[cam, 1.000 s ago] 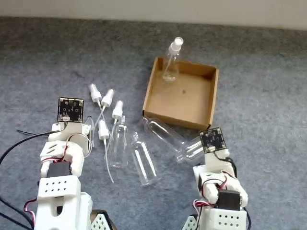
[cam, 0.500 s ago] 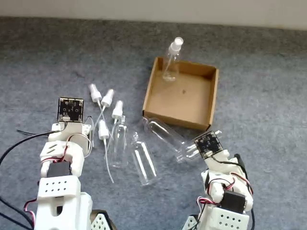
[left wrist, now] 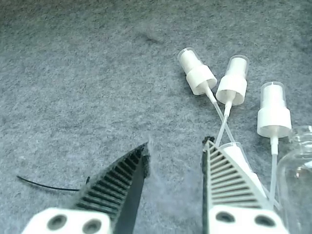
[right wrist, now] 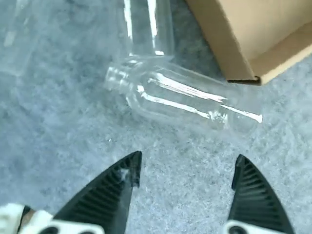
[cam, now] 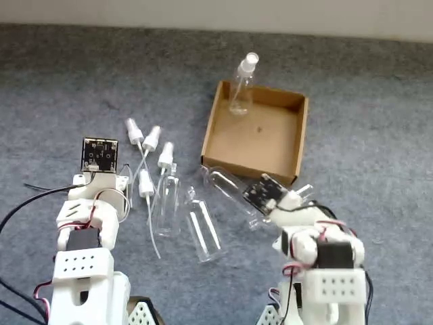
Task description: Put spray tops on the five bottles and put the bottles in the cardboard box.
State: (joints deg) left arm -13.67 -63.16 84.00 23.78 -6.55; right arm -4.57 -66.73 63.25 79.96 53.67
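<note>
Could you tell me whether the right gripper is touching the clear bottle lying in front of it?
Apart. In the right wrist view, the open right gripper sits short of the bottle, with bare carpet between them.

No legible text, labels, numbers or signs on anything.

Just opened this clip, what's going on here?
Two arms are capping bottles and boxing them. The right gripper hovers open over an uncapped bottle lying beside the cardboard box. The left gripper is open above the carpet, next to four loose spray tops. One capped bottle stands in the box's far corner; all four bottles outside it lack tops.
</note>
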